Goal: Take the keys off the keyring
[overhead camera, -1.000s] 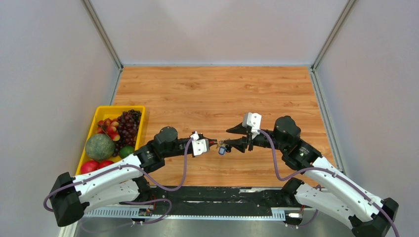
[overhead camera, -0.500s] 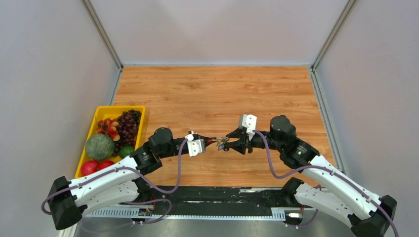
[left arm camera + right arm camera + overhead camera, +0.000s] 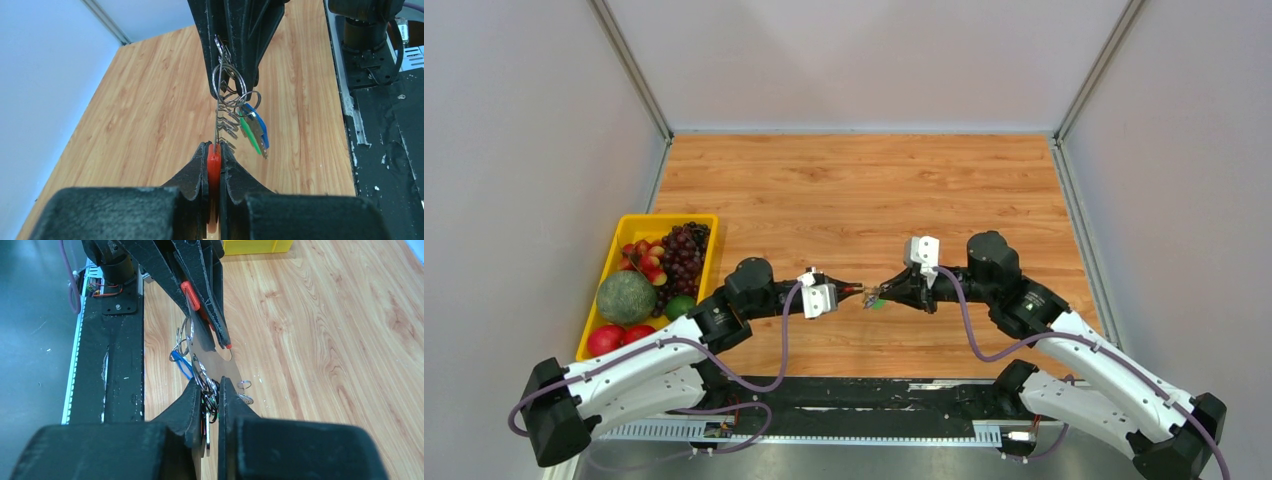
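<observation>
My left gripper [image 3: 856, 290] is shut on the keyring's curved red clip [image 3: 214, 161], which shows edge-on between its fingers. A flat plate, seen edge-on, runs from the clip up to a cluster of silvery rings [image 3: 228, 85]. My right gripper [image 3: 882, 293] faces the left one and is shut on that bunch of rings and a key [image 3: 209, 399]. A green and a blue key [image 3: 255, 131] hang free below the rings, above the wood. The blue key also shows in the right wrist view [image 3: 182, 364]. The whole bunch is held in the air between the two grippers.
A yellow tray [image 3: 600, 270] of fruit stands at the left. The wood under the right gripper is bare. The black base plate [image 3: 864, 392] runs along the near edge. Grey walls close off the table's sides and back.
Both grippers have shifted a little left, and the right one has closed. The bunch between them has shortened and the hanging keys have swung.
</observation>
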Motion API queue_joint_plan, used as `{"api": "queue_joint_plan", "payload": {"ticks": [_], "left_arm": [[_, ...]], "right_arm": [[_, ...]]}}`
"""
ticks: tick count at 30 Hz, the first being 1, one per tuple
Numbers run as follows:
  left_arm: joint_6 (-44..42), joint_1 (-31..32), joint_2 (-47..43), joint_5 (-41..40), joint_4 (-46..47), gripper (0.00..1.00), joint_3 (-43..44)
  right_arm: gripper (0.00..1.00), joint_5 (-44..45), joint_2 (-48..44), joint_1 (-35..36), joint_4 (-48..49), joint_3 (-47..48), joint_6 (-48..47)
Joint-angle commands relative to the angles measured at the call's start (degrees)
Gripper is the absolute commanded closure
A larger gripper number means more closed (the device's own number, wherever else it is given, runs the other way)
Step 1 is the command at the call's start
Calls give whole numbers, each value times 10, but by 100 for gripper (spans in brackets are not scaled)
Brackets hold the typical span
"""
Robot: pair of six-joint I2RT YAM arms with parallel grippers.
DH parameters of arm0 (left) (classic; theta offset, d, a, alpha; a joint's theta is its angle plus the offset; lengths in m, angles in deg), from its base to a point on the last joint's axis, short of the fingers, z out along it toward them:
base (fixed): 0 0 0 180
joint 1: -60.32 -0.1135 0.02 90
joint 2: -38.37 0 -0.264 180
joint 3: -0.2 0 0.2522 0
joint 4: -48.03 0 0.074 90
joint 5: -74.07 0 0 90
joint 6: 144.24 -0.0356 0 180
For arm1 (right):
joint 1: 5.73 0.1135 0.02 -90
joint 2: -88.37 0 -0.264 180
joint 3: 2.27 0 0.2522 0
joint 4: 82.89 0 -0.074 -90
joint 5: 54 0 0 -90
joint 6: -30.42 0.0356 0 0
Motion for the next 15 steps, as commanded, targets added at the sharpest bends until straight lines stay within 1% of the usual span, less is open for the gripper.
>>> {"api": "queue_joint_plan", "payload": {"ticks": [1,2,3,4,5,6,7,8,9,11,13,15], "left_arm": [[4,8,6,4,84,93,-6],[20,8,4,-16,104,82,-10],[31,8,2,-24,118,76,-19],[49,8,-4,-35,145,67,-26],[55,8,-11,-39,161,63,-41],[70,8,-15,-52,190,56,-48],[78,8,-22,-63,203,52,-61],[90,9,-25,-85,221,45,-66],[99,8,-30,-94,227,43,-75],[114,8,-38,-132,232,32,-80],[135,8,-44,-163,228,26,-81],[158,8,-50,-197,216,24,-79]], "right_arm": [[100,-23,1,7,29,27,14],[100,-7,2,7,30,28,24],[100,11,3,7,30,29,30],[100,25,2,7,31,30,36],[100,43,2,7,35,29,47],[100,63,1,7,43,27,62],[100,90,-1,7,52,24,77],[100,109,-3,6,60,22,91],[100,130,-6,7,67,19,105],[100,170,-15,7,85,14,131],[100,204,-24,7,98,8,155],[100,237,-28,7,104,9,186]]}}
